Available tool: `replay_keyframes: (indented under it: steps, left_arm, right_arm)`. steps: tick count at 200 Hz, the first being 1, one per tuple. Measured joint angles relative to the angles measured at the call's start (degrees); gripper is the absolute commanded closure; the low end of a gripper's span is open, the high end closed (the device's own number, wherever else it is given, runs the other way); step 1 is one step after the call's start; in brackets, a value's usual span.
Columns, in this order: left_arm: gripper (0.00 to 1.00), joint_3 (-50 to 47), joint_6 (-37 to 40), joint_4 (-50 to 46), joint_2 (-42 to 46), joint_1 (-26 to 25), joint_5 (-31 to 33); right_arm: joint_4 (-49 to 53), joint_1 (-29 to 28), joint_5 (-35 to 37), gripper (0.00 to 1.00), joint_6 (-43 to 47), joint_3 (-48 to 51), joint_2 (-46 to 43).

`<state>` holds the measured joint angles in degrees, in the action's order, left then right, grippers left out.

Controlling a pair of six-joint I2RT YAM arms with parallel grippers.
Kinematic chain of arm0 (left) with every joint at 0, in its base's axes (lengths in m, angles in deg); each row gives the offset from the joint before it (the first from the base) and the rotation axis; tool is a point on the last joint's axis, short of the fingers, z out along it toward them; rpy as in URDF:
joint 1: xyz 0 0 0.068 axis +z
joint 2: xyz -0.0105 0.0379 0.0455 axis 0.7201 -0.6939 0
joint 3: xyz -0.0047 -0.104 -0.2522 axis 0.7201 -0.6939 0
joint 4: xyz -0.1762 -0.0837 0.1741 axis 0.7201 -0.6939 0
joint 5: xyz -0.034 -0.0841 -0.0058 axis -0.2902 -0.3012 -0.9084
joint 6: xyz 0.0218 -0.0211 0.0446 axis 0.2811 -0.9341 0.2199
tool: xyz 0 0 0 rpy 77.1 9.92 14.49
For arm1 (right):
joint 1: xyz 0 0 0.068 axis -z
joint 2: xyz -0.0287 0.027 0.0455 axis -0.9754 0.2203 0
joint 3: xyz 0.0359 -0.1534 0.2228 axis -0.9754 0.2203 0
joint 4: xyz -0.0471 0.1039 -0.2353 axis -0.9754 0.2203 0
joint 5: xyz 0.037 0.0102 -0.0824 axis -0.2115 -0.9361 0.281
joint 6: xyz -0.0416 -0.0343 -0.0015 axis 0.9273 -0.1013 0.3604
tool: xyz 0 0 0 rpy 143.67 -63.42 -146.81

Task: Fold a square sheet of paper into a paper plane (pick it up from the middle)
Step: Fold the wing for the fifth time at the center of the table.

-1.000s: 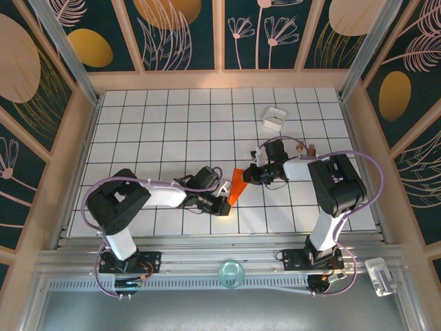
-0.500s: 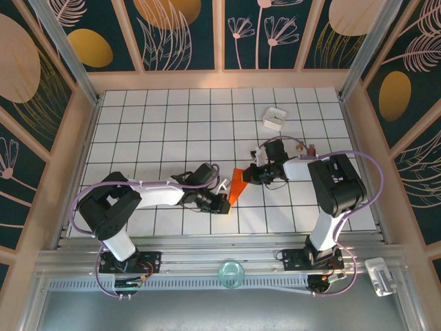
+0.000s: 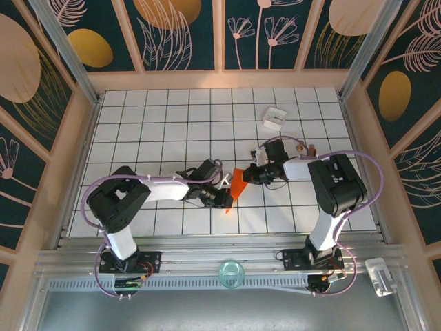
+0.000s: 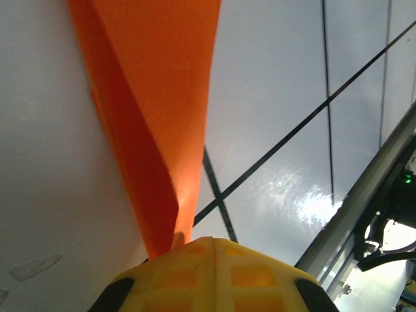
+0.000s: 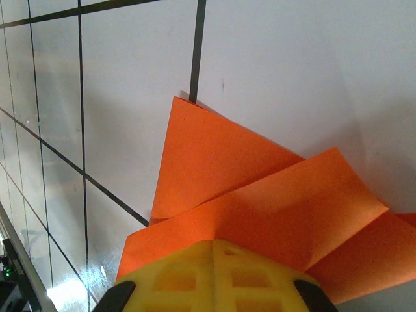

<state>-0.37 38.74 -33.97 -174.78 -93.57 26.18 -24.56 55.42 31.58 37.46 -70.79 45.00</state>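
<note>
Since both claws were pinched shut on the same thing, I'll start there. The left claw [image 3: 223,199] was closed tight on the narrow end of the orange paper [image 3: 236,183]. In the left wrist view the paper's pointy tip ran right into the yellow finger [image 4: 214,273] at the bottom of the shot, and a long crease went up the strip away from it. The right claw [image 3: 251,175] was clamped on the opposite, wider end. Its wrist view had the yellow finger [image 5: 214,276] sitting over a fan of folded layers, with a couple of corners poking out past it toward a black grid line.

So the paper was strung between the two claws around the middle of the counter [image 3: 151,131], a bit toward the near side, running diagonally from far-right down to near-left. I couldn't tell whether it was brushing the surface or held just off it. Both arms reached in low from their own sides, wrists nearly meeting over the white grid tiles.

Further out, a small white box [image 3: 273,118] sat toward the far right of the counter, well apart from the paper. Down on the metal rail at the near edge, a clear cup [image 3: 231,273] stood between the two arm bases.
</note>
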Motion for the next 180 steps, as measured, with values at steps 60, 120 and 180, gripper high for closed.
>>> replay_keyframes:
  steps: [60,120,180]
  left_arm:
    - [1.0,0.0,1.25,-0.48,-1.68,0.0,0.52]
    - [1.0,-2.1,1.29,3.02,-1.7,0.5,-1.09]
    - [1.0,-7.06,-2.14,12.09,-1.11,1.46,-3.74]
  right_arm:
    - [0.0,0.0,0.0,1.0,0.0,0.0,0.0]
    - [0.0,0.0,-0.17,0.98,0.0,-0.04,-0.02]
    - [1.97,0.0,0.42,0.95,0.07,-0.68,-0.83]
